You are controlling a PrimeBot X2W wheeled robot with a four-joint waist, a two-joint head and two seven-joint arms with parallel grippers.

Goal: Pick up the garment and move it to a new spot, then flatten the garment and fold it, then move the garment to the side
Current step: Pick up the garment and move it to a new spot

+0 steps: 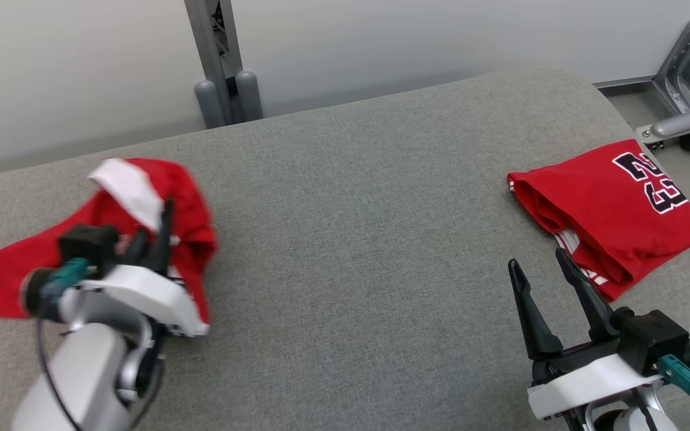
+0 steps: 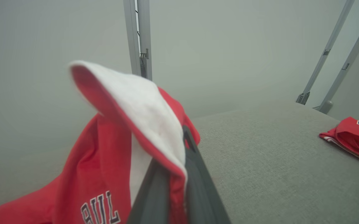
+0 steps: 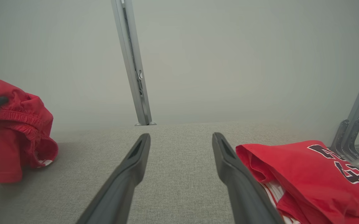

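Note:
A red garment with a white panel [image 1: 141, 197] is bunched at the left of the grey surface, its waistband lifted off the cloth. My left gripper [image 1: 156, 230] is shut on that raised edge; the left wrist view has the dark fingers [image 2: 198, 186] pinching red and white fabric [image 2: 129, 105], with lettering low on the cloth. From the right wrist view the same garment [image 3: 17, 137] hangs at the far left. My right gripper [image 1: 539, 272] stands open at the lower right, its fingers [image 3: 129, 168] spread over bare surface, just left of a folded red jersey [image 1: 614, 203].
The folded red jersey numbered 23 [image 3: 307, 174] lies near the right edge of the grey padded surface [image 1: 356, 239]. A grey metal post [image 1: 219, 66] stands behind the far edge, and a metal frame base [image 1: 686, 114] is at the back right.

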